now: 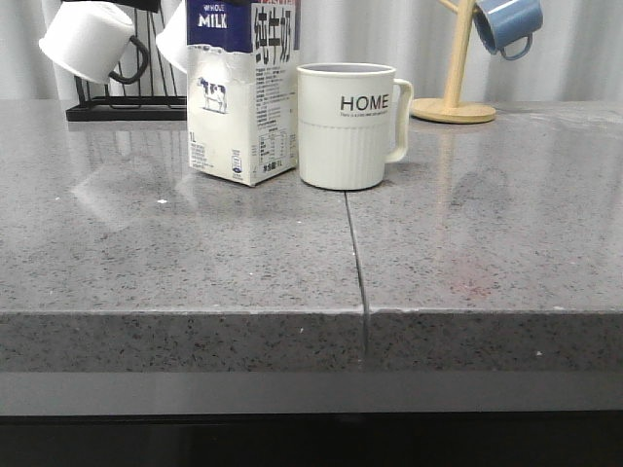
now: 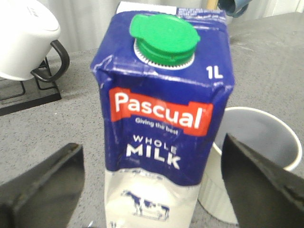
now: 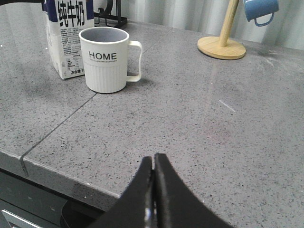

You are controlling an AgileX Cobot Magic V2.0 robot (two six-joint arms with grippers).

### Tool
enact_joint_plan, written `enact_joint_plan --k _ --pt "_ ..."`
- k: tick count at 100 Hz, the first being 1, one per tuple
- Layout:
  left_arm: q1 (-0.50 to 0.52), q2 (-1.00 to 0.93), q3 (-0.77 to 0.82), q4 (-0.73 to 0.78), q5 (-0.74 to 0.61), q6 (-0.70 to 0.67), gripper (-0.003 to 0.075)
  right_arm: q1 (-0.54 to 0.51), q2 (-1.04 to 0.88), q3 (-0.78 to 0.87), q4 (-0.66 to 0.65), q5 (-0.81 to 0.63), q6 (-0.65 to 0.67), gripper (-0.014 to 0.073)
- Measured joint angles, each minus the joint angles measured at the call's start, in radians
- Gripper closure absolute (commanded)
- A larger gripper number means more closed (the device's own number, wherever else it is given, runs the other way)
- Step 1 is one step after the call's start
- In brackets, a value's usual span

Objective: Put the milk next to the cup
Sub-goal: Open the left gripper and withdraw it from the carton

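We see the milk (image 1: 241, 92) standing up straight on the gray table (image 1: 195, 263), just to the left of the cup (image 1: 348, 125) in the front view. The two stand very close together, side by side, and we cannot tell if they touch. The cup has the word HOME on it, and its handle points away from the milk, to the right. The milk has a dark blue top, a green cap (image 2: 164, 39) and a little cow picture low down. From the left wrist view, our left gripper (image 2: 159, 185) is spread wide apart, with one dark finger on each side of the milk and bare space between each finger and the box, so it is let go and holding nothing. From the right wrist view, our right gripper (image 3: 154, 187) is pressed closed with its two fingers together and nothing between them, and it hangs over the near edge of the table, well apart from the cup. Behind the milk is a black rack (image 1: 125, 105) with a white mug (image 1: 90, 39) on it. Far back on the right is a wooden stand (image 1: 455, 88) with a blue mug (image 1: 507, 23) hanging from it.
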Motion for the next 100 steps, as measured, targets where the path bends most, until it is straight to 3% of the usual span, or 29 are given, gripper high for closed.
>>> enact_joint_plan --k 10,22,53,79,100 --pt "0.003 -0.059 0.048 0.0 0.002 0.004 0.0454 0.0 0.0 0.0 0.0 0.0 0.0 0.0654" --pt "0.039 -0.154 0.112 0.0 0.002 0.006 0.0745 0.0 0.0 0.0 0.0 0.0 0.0 0.0654" --pt "0.208 -0.425 0.285 0.002 0.019 0.009 0.0741 0.0 0.0 0.0 0.0 0.0 0.0 0.0654" --pt "0.384 -0.654 0.393 0.03 0.142 0.009 0.0741 0.0 0.0 0.0 0.0 0.0 0.0 0.0654" --pt "0.465 -0.826 0.469 0.04 0.238 0.009 0.0741 0.0 0.0 0.0 0.0 0.0 0.0 0.0654"
